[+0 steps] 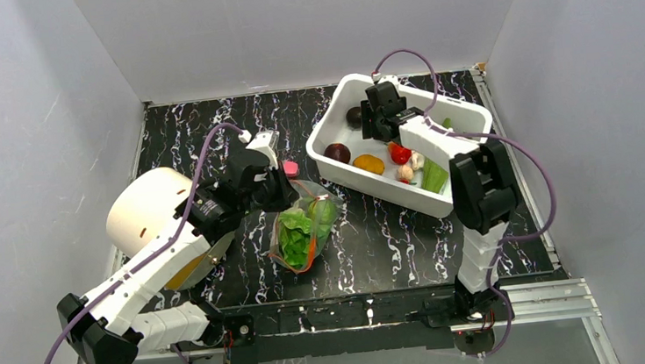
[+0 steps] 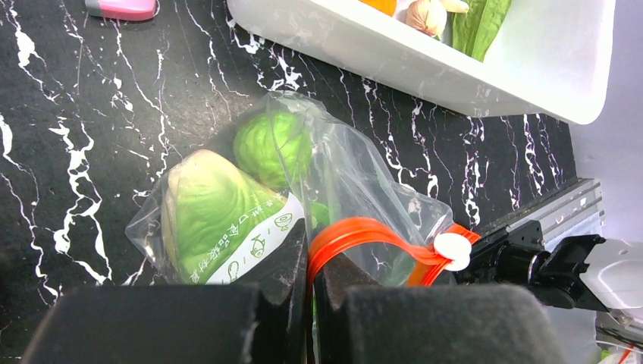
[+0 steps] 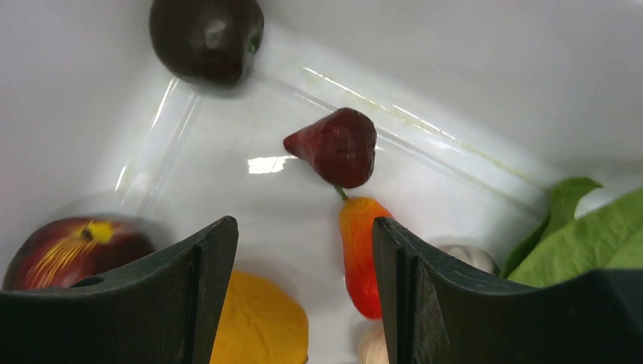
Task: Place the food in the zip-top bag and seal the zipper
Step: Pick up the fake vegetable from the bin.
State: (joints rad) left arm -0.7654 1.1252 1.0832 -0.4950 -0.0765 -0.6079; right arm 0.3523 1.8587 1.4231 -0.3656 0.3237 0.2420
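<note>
Left end effector [image 2: 309, 264] is clamping the zip-top bag's [image 2: 356, 167] zipper [image 2: 356, 230], clear only from its wrist camera; right end effector [image 3: 303, 235] is hanging spread apart inside the white tub [image 3: 493, 61].

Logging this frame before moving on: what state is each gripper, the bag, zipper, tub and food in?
left gripper: shut on the zipper.
right gripper: open, empty, above the white tub.
zip-top bag: held up by the left gripper, holding the cabbage and green ball.
zipper: pinched; sealed or not, cannot tell.
white tub: upright, holding several loose food pieces.
</note>
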